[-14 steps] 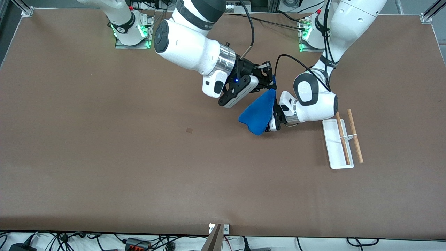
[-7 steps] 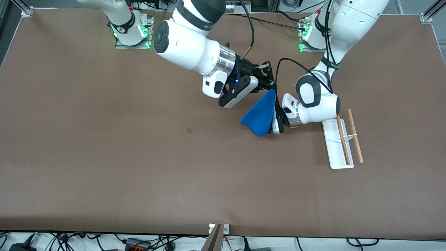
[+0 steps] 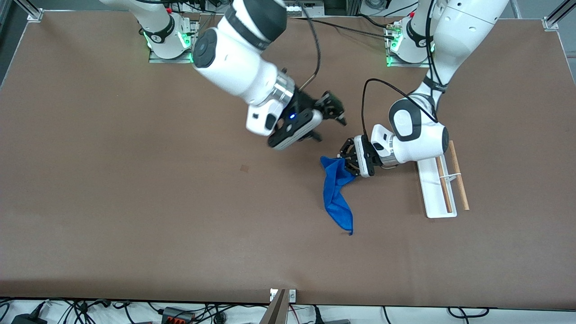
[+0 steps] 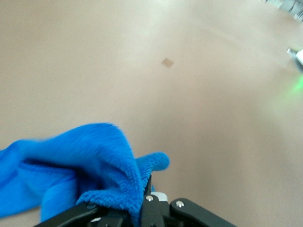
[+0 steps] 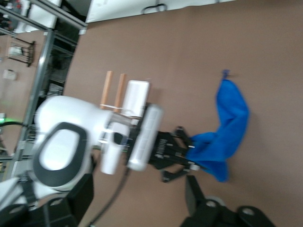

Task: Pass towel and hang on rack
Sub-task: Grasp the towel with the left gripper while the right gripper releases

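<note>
The blue towel (image 3: 336, 194) hangs from my left gripper (image 3: 348, 164), which is shut on its upper corner; the free end trails toward the front camera. In the left wrist view the towel (image 4: 87, 161) bunches over my left gripper (image 4: 144, 204). My right gripper (image 3: 335, 113) is open and empty, over the table beside the towel, toward the right arm's end. The right wrist view shows the towel (image 5: 228, 126), the left gripper (image 5: 189, 152) and my own open right gripper (image 5: 137, 203). The rack (image 3: 431, 191), a white base with two wooden rods (image 3: 444, 185), stands just past the left wrist.
A small brown mark (image 3: 244, 168) lies on the brown table (image 3: 135, 216), also in the left wrist view (image 4: 167, 62). The rack also shows in the right wrist view (image 5: 135, 94). Arm bases stand along the table's far edge.
My right gripper let go of the towel and drew back toward the right arm's end. My left gripper turned and shifted toward the front camera; the towel now hangs long from it.
</note>
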Controlling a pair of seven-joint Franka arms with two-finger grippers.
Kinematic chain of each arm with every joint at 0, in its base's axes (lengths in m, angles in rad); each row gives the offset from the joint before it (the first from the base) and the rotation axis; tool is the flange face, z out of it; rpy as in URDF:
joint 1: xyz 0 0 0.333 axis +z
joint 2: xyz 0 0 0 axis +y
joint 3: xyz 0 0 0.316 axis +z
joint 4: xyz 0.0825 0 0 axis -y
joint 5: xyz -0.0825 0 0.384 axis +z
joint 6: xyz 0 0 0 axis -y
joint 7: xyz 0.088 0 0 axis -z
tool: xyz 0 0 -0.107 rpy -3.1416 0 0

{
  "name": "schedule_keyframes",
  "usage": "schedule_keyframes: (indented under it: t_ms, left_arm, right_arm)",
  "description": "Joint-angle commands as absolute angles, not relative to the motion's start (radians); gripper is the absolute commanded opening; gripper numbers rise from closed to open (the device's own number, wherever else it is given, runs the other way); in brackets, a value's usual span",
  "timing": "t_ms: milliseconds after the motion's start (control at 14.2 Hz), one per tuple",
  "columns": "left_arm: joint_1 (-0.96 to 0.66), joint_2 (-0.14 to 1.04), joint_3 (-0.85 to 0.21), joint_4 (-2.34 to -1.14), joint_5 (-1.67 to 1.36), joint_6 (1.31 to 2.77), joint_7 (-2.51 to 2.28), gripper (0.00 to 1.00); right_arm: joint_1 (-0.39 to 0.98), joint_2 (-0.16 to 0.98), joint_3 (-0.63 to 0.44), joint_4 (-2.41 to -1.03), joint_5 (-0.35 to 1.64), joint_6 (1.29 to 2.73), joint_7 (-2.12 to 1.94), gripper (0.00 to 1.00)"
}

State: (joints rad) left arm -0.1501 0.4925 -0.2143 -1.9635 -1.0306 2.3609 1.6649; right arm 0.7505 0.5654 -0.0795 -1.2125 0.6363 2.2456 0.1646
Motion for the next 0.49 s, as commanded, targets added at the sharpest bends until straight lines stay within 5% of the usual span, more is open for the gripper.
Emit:
schedule_keyframes:
  t_ms: [0,423]
  left_arm:
    - [-0.117,0.453,-0.196,-1.942,-0.892,2.258,1.525,0.01]
    - [0.000,0.373,-0.190,-1.807,-0.605,1.979,1.064,0.01]
  right_arm:
    - [0.726,0.512,-0.138,-1.261,0.527,2.127,0.166,1.00]
    - [0.649,0.517,-0.252,-1.262,0.278,1.867,0.135,1.00]
